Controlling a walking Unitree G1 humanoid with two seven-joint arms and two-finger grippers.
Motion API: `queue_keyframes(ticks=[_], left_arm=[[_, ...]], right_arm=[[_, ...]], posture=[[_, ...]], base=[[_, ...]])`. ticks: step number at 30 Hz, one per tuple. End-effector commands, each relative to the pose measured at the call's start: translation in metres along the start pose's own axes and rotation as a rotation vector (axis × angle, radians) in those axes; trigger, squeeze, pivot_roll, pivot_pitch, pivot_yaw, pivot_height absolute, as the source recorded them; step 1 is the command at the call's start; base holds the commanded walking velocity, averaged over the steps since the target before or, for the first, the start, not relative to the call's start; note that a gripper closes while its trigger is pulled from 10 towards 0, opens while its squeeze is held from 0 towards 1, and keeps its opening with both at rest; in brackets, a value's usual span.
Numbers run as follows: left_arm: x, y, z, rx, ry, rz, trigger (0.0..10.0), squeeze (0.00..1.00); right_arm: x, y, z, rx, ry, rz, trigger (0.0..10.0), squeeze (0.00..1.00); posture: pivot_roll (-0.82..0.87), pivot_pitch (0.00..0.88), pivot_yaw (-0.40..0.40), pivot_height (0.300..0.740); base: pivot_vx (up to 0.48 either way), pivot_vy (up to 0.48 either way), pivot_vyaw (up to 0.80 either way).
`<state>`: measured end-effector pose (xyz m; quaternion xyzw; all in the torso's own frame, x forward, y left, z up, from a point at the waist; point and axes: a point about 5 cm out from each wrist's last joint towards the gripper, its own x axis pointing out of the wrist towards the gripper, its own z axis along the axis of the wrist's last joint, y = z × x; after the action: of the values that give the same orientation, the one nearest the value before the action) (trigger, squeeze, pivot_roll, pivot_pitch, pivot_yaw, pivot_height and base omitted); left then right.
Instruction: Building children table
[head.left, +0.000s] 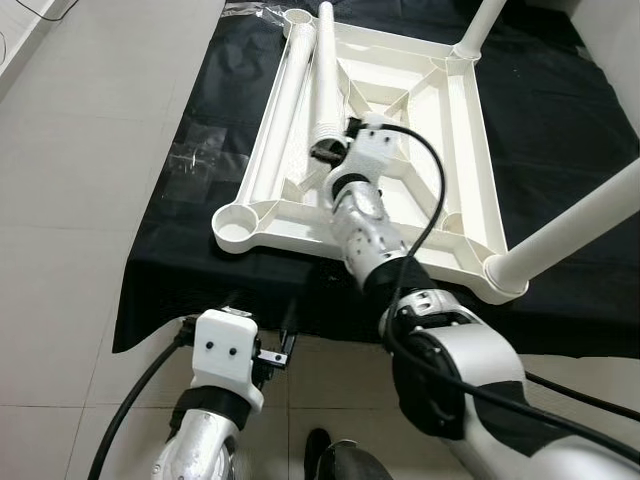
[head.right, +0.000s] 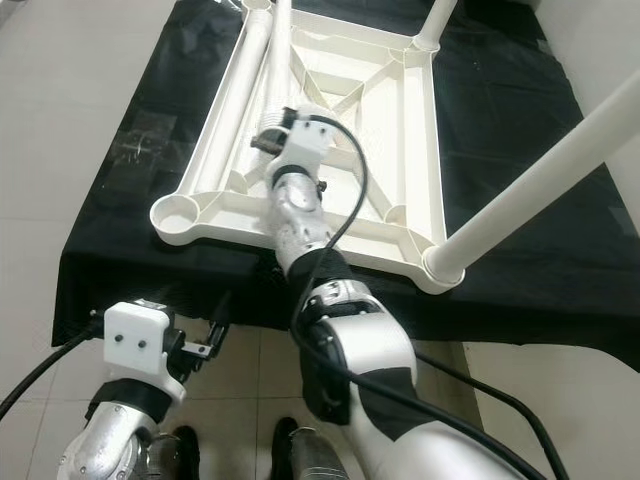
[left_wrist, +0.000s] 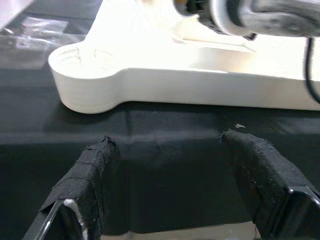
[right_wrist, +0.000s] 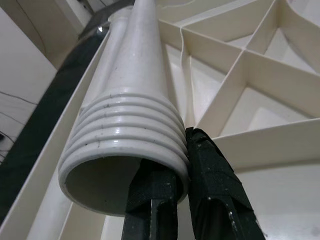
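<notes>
Two legs fitted | right gripper (right_wrist: 185, 200) pinching loose leg (right_wrist: 131, 130) rim — left gripper (left_wrist: 175, 185) spread, idle

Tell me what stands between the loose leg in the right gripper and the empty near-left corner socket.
Another loose leg does. The right gripper pinches the loose leg by its threaded rim, inside the upturned tabletop; the corner socket sits open.

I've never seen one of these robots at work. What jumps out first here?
A white tabletop lies upside down on a black cloth, with two legs already standing in its right corners. The right claw pinches the threaded rim of a loose leg lying in the tabletop, one finger inside the tube. The left claw hovers open near the empty corner socket.
</notes>
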<state>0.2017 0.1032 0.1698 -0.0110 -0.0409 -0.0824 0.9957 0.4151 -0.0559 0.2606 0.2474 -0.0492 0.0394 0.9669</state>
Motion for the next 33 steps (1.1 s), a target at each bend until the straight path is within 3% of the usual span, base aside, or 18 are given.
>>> queue_keyframes(ticks=[1, 3, 4, 5, 6, 9, 11, 15, 20, 21, 22, 23, 24, 26, 28, 31, 32, 33], left_arm=[[0.002, 0.006, -0.007, -0.007, 0.032, -0.001, 10.0, 0.0], [0.002, 0.006, -0.007, -0.007, 0.032, -0.001, 10.0, 0.0], [0.006, 0.012, -0.007, -0.002, 0.025, 0.008, 10.0, 0.0], [0.006, 0.012, -0.007, -0.002, 0.025, 0.008, 10.0, 0.0], [0.01, 0.019, -0.007, 0.0, 0.019, 0.016, 10.0, 0.0], [0.014, 0.024, -0.007, 0.001, 0.016, 0.023, 10.0, 0.0], [0.021, 0.03, -0.006, -0.016, 0.008, 0.031, 10.0, 0.0], [0.024, 0.034, -0.004, -0.052, 0.004, 0.034, 10.0, 0.0], [0.026, 0.04, -0.003, -0.092, 0.003, 0.052, 10.0, 0.0], [0.029, 0.051, -0.001, -0.151, -0.005, 0.091, 10.0, 0.16], [0.029, 0.051, -0.001, -0.151, -0.005, 0.091, 10.0, 0.16], [0.033, 0.066, 0.004, -0.241, -0.029, 0.13, 10.0, 1.0], [0.036, 0.079, 0.01, -0.318, -0.061, 0.154, 10.0, 1.0], [0.036, 0.079, 0.01, -0.318, -0.061, 0.154, 10.0, 1.0], [0.04, 0.093, 0.02, -0.433, -0.118, 0.143, 10.0, 1.0], [0.043, 0.097, 0.03, -0.527, -0.165, 0.096, 10.0, 1.0], [0.043, 0.096, 0.037, -0.575, -0.196, 0.052, 10.0, 0.0], [0.043, 0.096, 0.037, -0.575, -0.196, 0.052, 10.0, 0.0]], right_arm=[[0.001, -0.013, 0.006, 0.098, -0.012, 0.065, 0.0, 0.0], [0.001, -0.013, 0.006, 0.098, -0.012, 0.065, 0.0, 0.0], [0.001, -0.025, 0.017, 0.137, -0.038, 0.104, 0.0, 0.0], [0.001, -0.025, 0.017, 0.137, -0.038, 0.104, 0.0, 0.0], [0.0, -0.038, 0.025, 0.171, -0.055, 0.12, 0.0, 0.0], [-0.001, -0.048, 0.03, 0.19, -0.069, 0.133, 0.0, 0.0], [-0.007, -0.067, 0.032, 0.27, -0.06, 0.171, 0.0, 0.0], [-0.013, -0.079, 0.029, 0.345, -0.033, 0.221, 0.0, 0.0], [-0.018, -0.086, 0.026, 0.369, -0.011, 0.257, 0.0, 0.0], [-0.025, -0.093, 0.022, 0.404, 0.015, 0.3, 0.0, 0.0], [-0.025, -0.093, 0.022, 0.404, 0.015, 0.3, 0.0, 0.0], [-0.035, -0.098, 0.02, 0.454, 0.049, 0.376, 0.0, 0.0], [-0.045, -0.1, 0.019, 0.507, 0.078, 0.453, 0.0, 0.0], [-0.045, -0.1, 0.019, 0.507, 0.078, 0.453, 0.0, 0.0], [-0.065, -0.099, 0.019, 0.578, 0.128, 0.6, 0.0, 0.0], [-0.084, -0.097, 0.018, 0.605, 0.179, 0.723, 0.0, 0.0], [-0.095, -0.097, 0.017, 0.617, 0.214, 0.782, 0.0, 0.0], [-0.095, -0.097, 0.017, 0.617, 0.214, 0.782, 0.0, 0.0]], posture=[[0.14, 0.243, -0.135, 0.74], [0.14, 0.243, -0.135, 0.74], [0.14, 0.23, -0.121, 0.74], [0.14, 0.23, -0.121, 0.74], [0.13, 0.211, -0.108, 0.74], [0.13, 0.204, -0.102, 0.74], [0.14, 0.178, -0.081, 0.74], [0.15, 0.169, -0.072, 0.74], [0.15, 0.16, -0.067, 0.74], [0.15, 0.152, -0.059, 0.74], [0.15, 0.152, -0.059, 0.74], [0.15, 0.148, -0.057, 0.74], [0.15, 0.146, -0.053, 0.74], [0.15, 0.146, -0.053, 0.74], [0.15, 0.144, -0.051, 0.74], [0.14, 0.141, -0.049, 0.74], [0.14, 0.14, -0.048, 0.74], [0.14, 0.14, -0.048, 0.74]], base=[[0.0, 0.0, 0.0], [0.0, 0.0, 0.0], [0.0, 0.0, 0.0], [0.0, 0.0, 0.0], [0.0, 0.0, 0.0], [0.0, 0.0, 0.0], [0.0, 0.0, 0.0], [0.0, 0.0, 0.0], [0.0, 0.0, 0.0], [0.0, 0.0, 0.0], [0.0, 0.0, 0.0], [0.0, 0.0, 0.0], [0.0, 0.0, 0.0], [0.0, 0.0, 0.0], [0.0, 0.0, 0.0], [0.0, 0.0, 0.0], [0.0, 0.0, 0.0], [0.0, 0.0, 0.0]])
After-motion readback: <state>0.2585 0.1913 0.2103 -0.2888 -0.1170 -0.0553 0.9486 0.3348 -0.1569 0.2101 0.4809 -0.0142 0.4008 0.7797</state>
